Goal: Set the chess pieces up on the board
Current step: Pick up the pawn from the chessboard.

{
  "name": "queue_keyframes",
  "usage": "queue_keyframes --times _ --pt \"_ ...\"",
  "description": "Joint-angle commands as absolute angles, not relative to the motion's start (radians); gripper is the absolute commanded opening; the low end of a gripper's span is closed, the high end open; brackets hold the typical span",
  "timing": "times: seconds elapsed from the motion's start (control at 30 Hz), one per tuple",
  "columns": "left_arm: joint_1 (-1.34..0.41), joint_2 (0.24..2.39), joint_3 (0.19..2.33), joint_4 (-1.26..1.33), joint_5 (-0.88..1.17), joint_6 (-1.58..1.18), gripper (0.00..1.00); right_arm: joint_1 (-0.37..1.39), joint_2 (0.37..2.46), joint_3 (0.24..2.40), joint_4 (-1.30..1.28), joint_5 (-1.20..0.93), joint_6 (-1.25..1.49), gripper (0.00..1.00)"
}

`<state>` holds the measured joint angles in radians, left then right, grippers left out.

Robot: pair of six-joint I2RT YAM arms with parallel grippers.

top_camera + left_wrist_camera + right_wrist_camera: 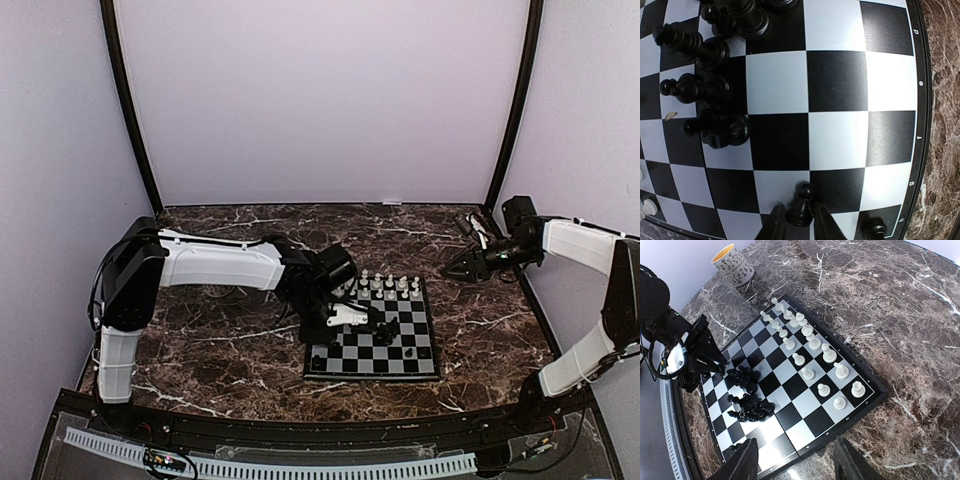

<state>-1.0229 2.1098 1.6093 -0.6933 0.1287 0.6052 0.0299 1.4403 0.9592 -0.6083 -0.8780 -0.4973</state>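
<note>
The board (pixel 425 368) lies at the table's middle. White chess pieces (pixel 388 286) stand in two rows along its far side, also in the right wrist view (pixel 810 342). Black pieces lie heaped mid-board (pixel 746 392), and in the left wrist view (pixel 715 90). My left gripper (pixel 380 326) is low over the board, its jaws (pixel 800 221) shut on a black pawn (pixel 801 202) that is tipped over near the board's edge. Another black piece (pixel 872 227) stands on the corner square beside it. My right gripper (pixel 450 268) hovers open and empty beyond the board's far right corner (pixel 797 471).
A patterned mug (pixel 733 262) stands on the dark marbled tabletop (pixel 220 350) past the board's far left corner. The left arm (pixel 690 357) reaches over the board's black side. Pale walls close the table on three sides.
</note>
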Motion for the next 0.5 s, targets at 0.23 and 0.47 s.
queue_keyframes --times 0.23,0.47 --pt "-1.032 2.103 1.66 -0.741 0.176 0.589 0.11 0.034 1.438 0.988 -0.615 -0.888 -0.504 0.53" --pt "-0.964 1.93 1.626 -0.598 0.339 0.457 0.1 0.059 1.38 1.015 -0.598 -0.861 -0.48 0.53"
